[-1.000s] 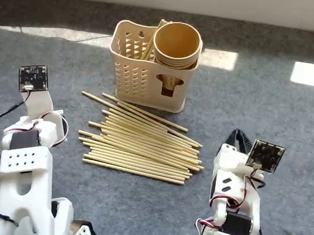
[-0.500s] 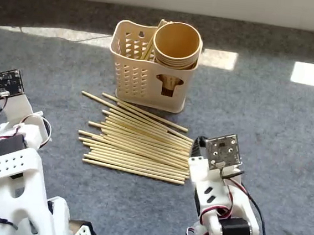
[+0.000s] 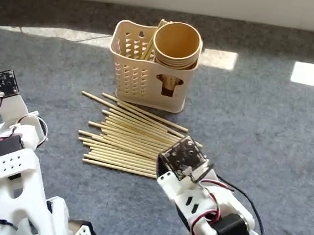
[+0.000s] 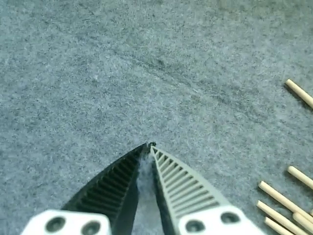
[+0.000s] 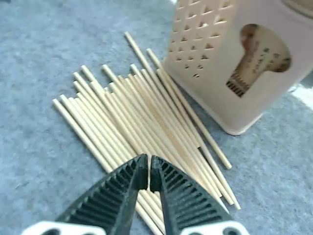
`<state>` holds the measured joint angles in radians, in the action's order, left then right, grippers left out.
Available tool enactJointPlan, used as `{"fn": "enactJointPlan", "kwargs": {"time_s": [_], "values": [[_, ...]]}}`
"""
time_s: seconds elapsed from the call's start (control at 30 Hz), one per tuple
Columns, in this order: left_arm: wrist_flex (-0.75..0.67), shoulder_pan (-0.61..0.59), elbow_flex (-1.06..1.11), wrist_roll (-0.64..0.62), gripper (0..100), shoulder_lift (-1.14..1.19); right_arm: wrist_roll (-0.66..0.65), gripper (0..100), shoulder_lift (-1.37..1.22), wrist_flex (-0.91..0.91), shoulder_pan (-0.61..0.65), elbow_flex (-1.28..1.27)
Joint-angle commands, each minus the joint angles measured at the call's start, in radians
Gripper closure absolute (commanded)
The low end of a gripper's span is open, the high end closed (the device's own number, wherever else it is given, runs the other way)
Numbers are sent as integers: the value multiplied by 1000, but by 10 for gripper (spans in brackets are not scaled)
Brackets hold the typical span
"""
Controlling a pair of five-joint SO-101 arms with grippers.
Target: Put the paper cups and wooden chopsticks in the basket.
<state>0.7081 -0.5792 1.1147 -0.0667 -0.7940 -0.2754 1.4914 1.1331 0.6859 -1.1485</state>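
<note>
Most chopsticks (image 3: 138, 143) lie in a loose pile on the table (image 3: 277, 140) just in front of the basket (image 3: 133, 76). The cups (image 3: 177, 41) are nested inside the basket, with a few sticks beside them. So the cups seem done and the pile is left. The right pincer (image 5: 148, 169) is closed and empty over the pile's end far from the basket. The left pincer (image 4: 150, 146) is closed and empty over bare table beside the pile. I think nothing blocks the way.

The high camera sits above and behind both arms, looking down and forward across the grey table (image 3: 266, 133) toward the basket (image 3: 144, 72) at the far side. The left wrist camera looks along its tool (image 4: 150, 145), close to the table, and catches the ends of a few chopsticks (image 4: 299, 93). The right wrist camera looks past its tool (image 5: 148, 162), close over the chopsticks and basket; the high view shares both.
</note>
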Motion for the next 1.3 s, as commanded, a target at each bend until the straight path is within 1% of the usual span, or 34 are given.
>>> {"fn": "enactJointPlan", "kwargs": {"time_s": [0.0,0.07,0.17,0.43,0.57,0.93,1.1,1.27], "values": [[-46,-16,13,3,986,-27,-14,972,-236,-45,128,133],[-52,-22,16,3,986,-27,-15,971,-355,-79,194,174],[-52,-27,16,3,986,-27,-69,971,-518,-113,254,219],[-72,-42,18,2,986,-27,-86,963,-803,-176,265,280],[-72,-42,18,2,986,-27,-115,913,-895,-217,265,280],[-72,-38,19,2,986,-27,-120,927,-1102,-340,266,280],[-72,-38,19,2,986,-25,-121,928,-1155,-384,263,280],[-72,-38,19,2,986,-25,-155,928,-1164,-386,248,280]]}}
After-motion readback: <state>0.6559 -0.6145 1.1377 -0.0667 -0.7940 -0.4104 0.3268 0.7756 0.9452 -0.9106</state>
